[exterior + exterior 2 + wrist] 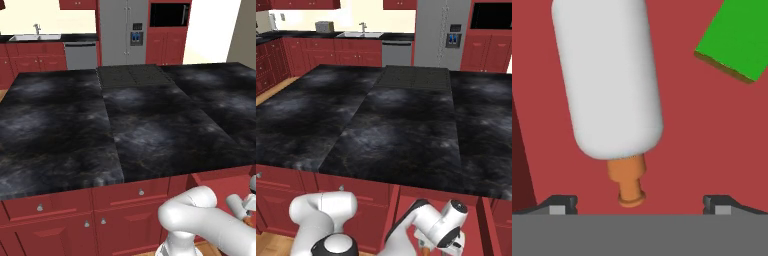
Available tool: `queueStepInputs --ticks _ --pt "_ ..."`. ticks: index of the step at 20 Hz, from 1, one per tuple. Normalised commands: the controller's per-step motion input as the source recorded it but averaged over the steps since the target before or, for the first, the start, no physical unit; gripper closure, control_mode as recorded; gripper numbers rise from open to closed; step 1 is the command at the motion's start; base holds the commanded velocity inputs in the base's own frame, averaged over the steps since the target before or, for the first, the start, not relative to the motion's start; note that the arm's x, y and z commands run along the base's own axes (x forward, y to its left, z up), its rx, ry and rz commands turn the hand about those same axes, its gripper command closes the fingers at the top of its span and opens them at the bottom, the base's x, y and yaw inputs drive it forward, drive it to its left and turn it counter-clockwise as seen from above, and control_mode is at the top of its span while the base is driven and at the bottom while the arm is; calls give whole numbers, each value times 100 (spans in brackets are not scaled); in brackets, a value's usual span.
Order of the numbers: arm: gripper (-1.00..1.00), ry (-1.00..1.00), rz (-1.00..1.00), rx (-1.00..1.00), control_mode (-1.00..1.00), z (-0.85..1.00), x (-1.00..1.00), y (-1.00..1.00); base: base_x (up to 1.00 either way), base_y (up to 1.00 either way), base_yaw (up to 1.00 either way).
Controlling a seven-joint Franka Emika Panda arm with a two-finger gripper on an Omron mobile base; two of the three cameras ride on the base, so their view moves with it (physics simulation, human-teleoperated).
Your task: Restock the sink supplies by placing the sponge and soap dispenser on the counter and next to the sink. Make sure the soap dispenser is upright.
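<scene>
Your gripper (637,202) hangs just over the soap dispenser (607,80), jaws spread wide and holding nothing; one dark fingertip (559,202) shows at each side of the hand view. The dispenser lies on a flat red surface, pump end toward the hand, with the pump (629,182) between the fingertips. A green sponge (737,40) lies just beside it, apart from the bottle.

The step in hand appears to be the pick of the dispenser.
1. Centre the jaws on the white body, not on the narrow pump, which would likely slip or twist.
2. Grip across the body's width, so that you can later turn it upright.
3. Keep clear of the sponge while you descend.

The body is smooth, white and rounded, a capsule shape that may roll under a glancing touch. The pump is orange-brown, with a stepped neck and a small flared head. The sponge is a flat-sided green block with a darker lower edge.

In the base views the arm works low, in front of the red cabinets (125,210). Beyond lies the island (381,125), a black, grey-veined slab with a cooktop (413,77). Far back, the counter (393,36) carries the sink (358,34), pale and shallow, with a grey tap. A toaster (323,26) stands near it.
</scene>
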Motion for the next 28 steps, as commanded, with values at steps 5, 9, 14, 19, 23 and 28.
queueStepInputs --ticks 5,9,14,19,23,28 --pt "-100 -7 9 0 -100 -20 -3 8 0 0 0" --pt "-100 -1 3 -2 -100 -38 1 28 0 0 0" --pt "-100 0 1 0 -100 -30 1 17 0 0 0" --pt "-100 0 0 0 -100 -9 0 0 0 0 0" --pt "-100 0 0 0 -100 -14 1 0 0 0 0" --pt "-100 0 4 0 -100 -1 11 0 0 0 0"
